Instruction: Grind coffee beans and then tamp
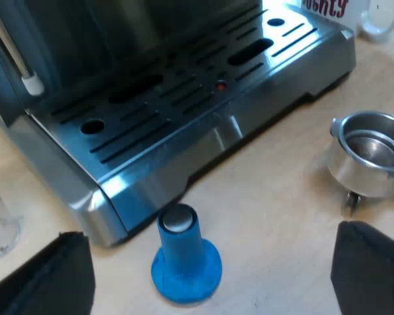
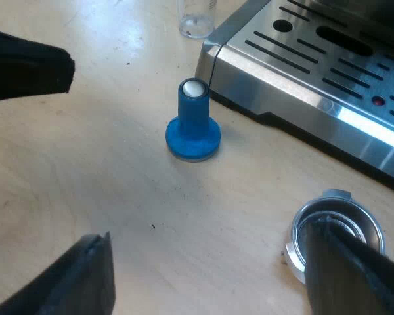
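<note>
- Left claw (image 1: pixel 211 231): fingers spread wide, holding nothing, hovering over the tamper (image 1: pixel 184 256) at the machine's (image 1: pixel 184 131) front corner.
- Right claw (image 2: pixel 208 231): also spread and empty, above bare table between the tamper and the holder (image 2: pixel 335 205); one finger overlaps the holder's rim in the right wrist view.
- The holder lies loose on the table, cup side up, near the machine's front. The basket looks empty, so grinding looks not yet done.
- Holder handling: steel, so likely heavy, rigid and slick at the cup. The rounded cup is a poor pinch spot; take it by the handle. Handle isn't visible, so I can't tell which way it points.
- The tamper stands upright on its wide base, metal cap on top. Probably hard and fairly light, and stable as it stands. Pinch the straight stem above the flare, not the cap.
- The measuring glass (image 2: pixel 197 16) sits near the tamper at the machine's corner. It's fragile, so keep swings clear of it.
</note>
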Motion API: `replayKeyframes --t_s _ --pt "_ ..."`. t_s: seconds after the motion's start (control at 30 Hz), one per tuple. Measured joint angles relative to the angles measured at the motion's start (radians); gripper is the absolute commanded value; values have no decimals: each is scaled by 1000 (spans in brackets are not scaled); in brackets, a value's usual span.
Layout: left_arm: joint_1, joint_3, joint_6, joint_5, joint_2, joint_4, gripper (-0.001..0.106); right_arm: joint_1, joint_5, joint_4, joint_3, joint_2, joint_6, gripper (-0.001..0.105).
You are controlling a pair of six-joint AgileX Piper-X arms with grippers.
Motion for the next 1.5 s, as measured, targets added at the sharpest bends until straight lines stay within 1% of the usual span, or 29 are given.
replayKeyframes --t_s 0.1,0.2,0.23,0.27,0.33,0.43,0.77,0.83,0.93,1.1,1.13,1.27,1.37,1.5 --pt "0 23 0 0 0 -26 85 0 0 0 0 0 0 63" --pt "0 48 -3 5 2 -79 85 0 0 0 0 0 0 63" --pt "0 58 -25 5 9 -116 85 0 0 -3 0 0 0 63" --pt "0 63 -35 5 16 -127 85 0 0 -3 0 0 0 63" --pt "0 75 -59 8 59 -182 85 0 0 -3 0 0 0 63" --pt "0 88 -68 23 125 -226 85 0 0 -3 0 0 0 63" --pt "0 92 -74 30 376 -392 85 0 0 -3 0 0 0 63" --pt "0 92 -74 48 443 -456 85 0 0 -3 0 0 0 63" --pt "0 92 -76 50 520 -521 85 0 0 -3 0 0 0 63" --pt "0 92 -76 50 562 -564 85 0 0 -3 0 0 0 63" --pt "0 92 -76 50 576 -595 85 0 0 -3 0 0 0 63" --pt "0 92 -76 50 599 -619 85 0 0 -3 0 0 0 63" --pt "0 92 -76 50 638 -629 85 0 0 -3 0 0 0 63" --pt "0 92 -76 50 703 -692 85 0 0 -3 0 0 0 63"
